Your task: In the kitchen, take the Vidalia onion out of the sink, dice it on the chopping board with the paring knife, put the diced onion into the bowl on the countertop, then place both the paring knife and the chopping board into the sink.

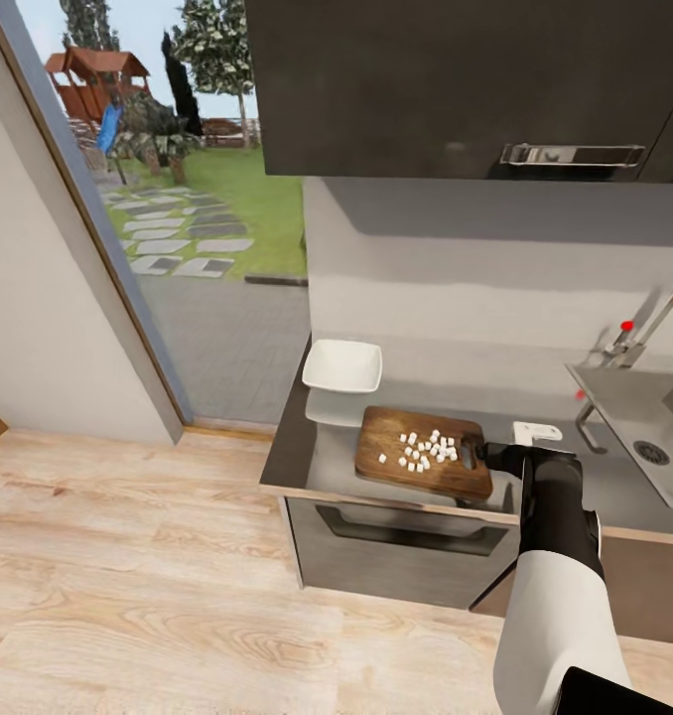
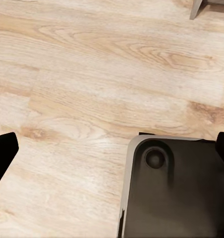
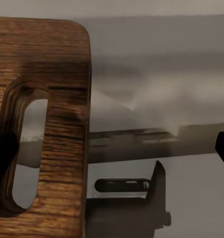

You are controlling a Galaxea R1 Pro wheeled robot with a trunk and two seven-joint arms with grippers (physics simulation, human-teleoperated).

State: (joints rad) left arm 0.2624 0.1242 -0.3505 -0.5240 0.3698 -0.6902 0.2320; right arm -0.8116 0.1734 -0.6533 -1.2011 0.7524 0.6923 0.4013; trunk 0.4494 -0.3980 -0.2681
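The brown chopping board [image 1: 421, 452] lies on the grey countertop [image 1: 297, 447], with the diced onion [image 1: 426, 449] scattered as tiny white bits on its middle. The white bowl [image 1: 343, 365] sits just behind the board's left end. My right gripper [image 1: 475, 457] is at the board's right, slotted end. In the right wrist view the board [image 3: 57, 74] and its slot are very close, with my right gripper [image 3: 112, 158] open, its dark fingers far apart. The sink [image 1: 624, 407] and its tap [image 1: 639, 333] are at the right. The paring knife is out of view. My left gripper [image 2: 112, 148] hangs open over the floor.
A small white object [image 1: 535, 433] lies on the counter beside my right wrist. Dark upper cabinets [image 1: 456, 89] hang above the counter. A large window [image 1: 178, 199] and wooden floor [image 1: 128, 556] lie to the left. My dark base [image 2: 176, 193] shows under the left gripper.
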